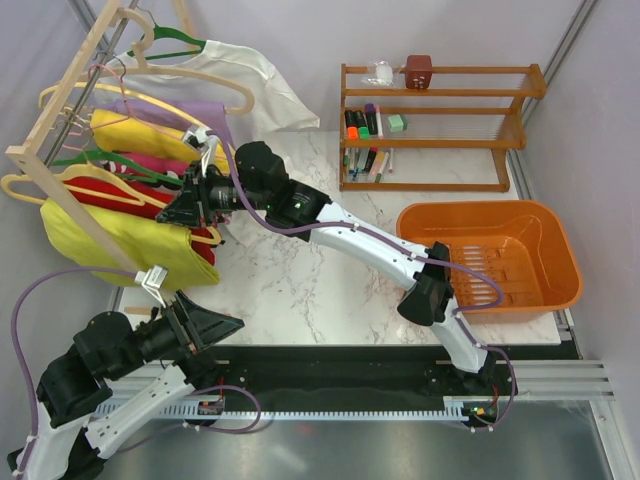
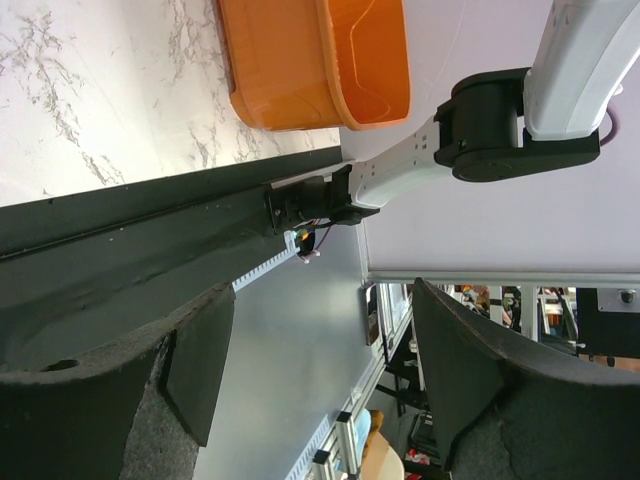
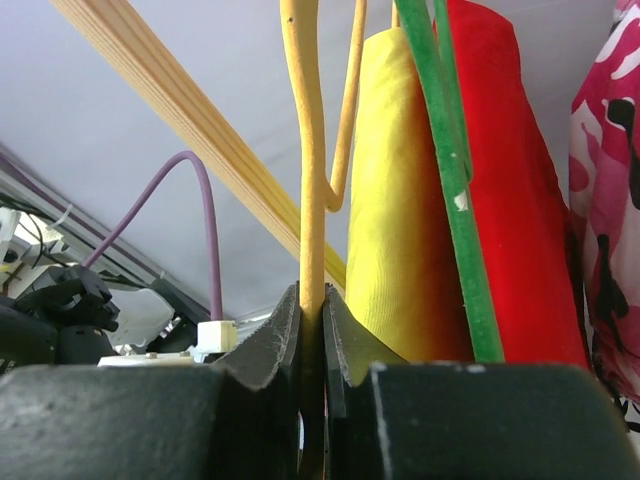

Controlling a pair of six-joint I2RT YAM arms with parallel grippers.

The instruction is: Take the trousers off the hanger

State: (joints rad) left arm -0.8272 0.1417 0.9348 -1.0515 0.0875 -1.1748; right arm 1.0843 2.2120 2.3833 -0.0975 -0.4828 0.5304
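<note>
Risk: the trousers could stay draped on the hanger and drag it off the wooden rail, or the thin plastic could slip out of the pinch.
Cause: only one claw has a hold, and that hold is on the hanger, not on the cloth. A green hanger and a red garment crowd in just beside the claw.
Right arm: stretched far across the table towards the rack, wrist turned in among the hanging clothes.
Right claw: clamped shut on the hanger's thin bar.
Left arm: held well above the table, close to the rack.
Left claw: fingers spread, nothing between them.
Trousers: hanging just beside the right claw, under the rail.
</note>
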